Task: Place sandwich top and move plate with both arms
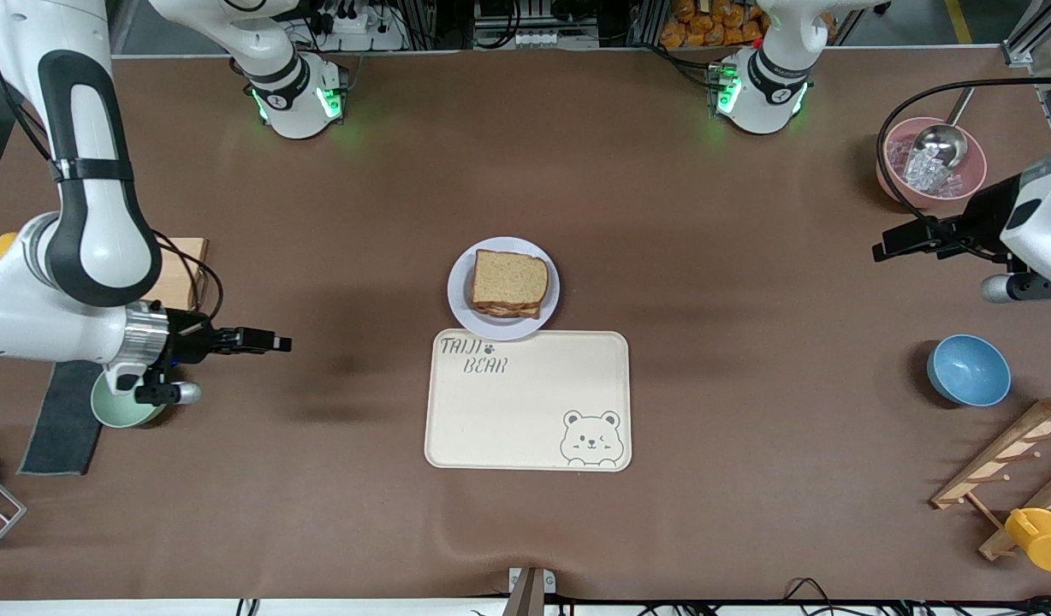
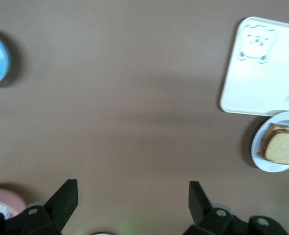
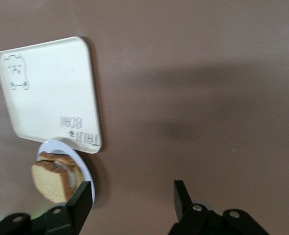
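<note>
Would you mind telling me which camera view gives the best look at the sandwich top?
The front view: the sandwich top is seen whole from above, lying on the stack on the plate. The left wrist view shows it small near the frame's edge, and the right wrist view shows it at a slant beside the right gripper's finger.

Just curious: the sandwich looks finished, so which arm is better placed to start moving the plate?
Neither clearly: both open end effectors, left and right, hang far from the plate at their own table ends. The task needs both anyway.
</note>
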`<control>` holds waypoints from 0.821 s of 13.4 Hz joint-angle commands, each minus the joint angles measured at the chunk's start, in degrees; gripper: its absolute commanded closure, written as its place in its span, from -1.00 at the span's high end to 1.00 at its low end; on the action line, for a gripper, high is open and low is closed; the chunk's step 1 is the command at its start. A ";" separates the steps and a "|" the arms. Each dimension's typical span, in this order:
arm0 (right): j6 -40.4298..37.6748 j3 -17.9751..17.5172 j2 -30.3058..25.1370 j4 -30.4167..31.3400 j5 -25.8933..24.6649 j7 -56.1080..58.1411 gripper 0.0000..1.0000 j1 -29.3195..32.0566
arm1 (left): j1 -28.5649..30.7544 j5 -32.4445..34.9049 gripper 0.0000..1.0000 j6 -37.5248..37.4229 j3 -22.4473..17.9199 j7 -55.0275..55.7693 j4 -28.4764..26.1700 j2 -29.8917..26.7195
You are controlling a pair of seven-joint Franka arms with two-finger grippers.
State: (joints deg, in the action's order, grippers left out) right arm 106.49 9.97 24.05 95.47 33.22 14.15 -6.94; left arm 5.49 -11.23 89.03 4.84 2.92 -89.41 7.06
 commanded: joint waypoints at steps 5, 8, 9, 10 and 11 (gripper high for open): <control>-6.82 -0.65 -2.07 -7.76 -12.81 -0.44 1.00 3.60 | 0.75 -14.49 1.00 11.41 0.52 -9.77 -12.18 0.05; -6.47 -0.92 -5.93 -7.76 -20.01 -0.35 1.00 3.78 | 0.40 -24.59 1.00 15.72 0.87 -14.41 -19.20 0.50; -6.47 -1.18 -7.69 -7.85 -22.47 -0.52 1.00 4.04 | 0.40 -27.32 1.00 16.52 0.87 -17.30 -21.92 0.93; -6.64 -1.88 -9.10 -8.02 -24.49 -0.35 1.00 5.00 | 0.31 -29.70 1.00 17.57 0.87 -20.64 -24.04 1.72; -6.82 -2.93 -10.50 -8.81 -26.17 -0.26 1.00 6.22 | 0.31 -31.38 1.00 17.84 0.87 -24.41 -24.84 3.73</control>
State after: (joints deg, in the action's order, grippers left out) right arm 100.55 9.79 17.14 86.65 10.61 14.15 -3.59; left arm 5.70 -38.96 104.99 5.62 -15.96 -111.14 9.47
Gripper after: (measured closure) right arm 0.000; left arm 0.000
